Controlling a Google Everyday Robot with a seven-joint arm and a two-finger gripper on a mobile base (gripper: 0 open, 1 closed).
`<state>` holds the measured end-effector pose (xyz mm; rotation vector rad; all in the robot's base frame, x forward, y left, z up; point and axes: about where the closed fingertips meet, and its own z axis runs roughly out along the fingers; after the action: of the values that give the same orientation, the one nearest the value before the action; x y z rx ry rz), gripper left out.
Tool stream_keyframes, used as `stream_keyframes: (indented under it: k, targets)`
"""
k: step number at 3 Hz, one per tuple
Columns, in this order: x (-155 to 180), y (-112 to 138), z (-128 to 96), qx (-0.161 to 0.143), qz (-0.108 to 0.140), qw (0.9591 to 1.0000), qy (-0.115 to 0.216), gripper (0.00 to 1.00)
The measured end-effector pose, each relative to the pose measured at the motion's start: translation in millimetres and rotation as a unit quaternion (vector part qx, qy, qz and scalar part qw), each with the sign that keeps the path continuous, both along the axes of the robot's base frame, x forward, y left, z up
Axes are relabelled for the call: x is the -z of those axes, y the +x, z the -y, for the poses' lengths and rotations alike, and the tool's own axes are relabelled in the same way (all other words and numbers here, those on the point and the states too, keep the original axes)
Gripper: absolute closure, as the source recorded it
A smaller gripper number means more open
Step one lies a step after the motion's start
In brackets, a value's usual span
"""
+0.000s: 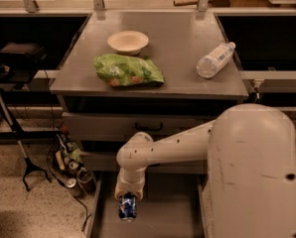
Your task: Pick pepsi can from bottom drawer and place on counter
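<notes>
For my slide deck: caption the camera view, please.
Claw holds can over bottom drawer; bowl, bag, bottle lie on counter.

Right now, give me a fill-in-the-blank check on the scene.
The claw holds the small blue pepsi can over the ___ grey metal drawer.
The clear plastic bottle lies on the grey metal ___.
The green crinkled bag lies beside the cream ___.
Missing: bottom; counter; bowl.
</notes>
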<state>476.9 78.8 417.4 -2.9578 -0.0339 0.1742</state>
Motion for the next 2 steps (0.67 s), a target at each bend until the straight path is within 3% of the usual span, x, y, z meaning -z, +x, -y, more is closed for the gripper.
stream_keyframes:
  k: [2]
  targets:
    - [-106,-16,9,-0.026,0.041,0.9986,-0.018,1.00]
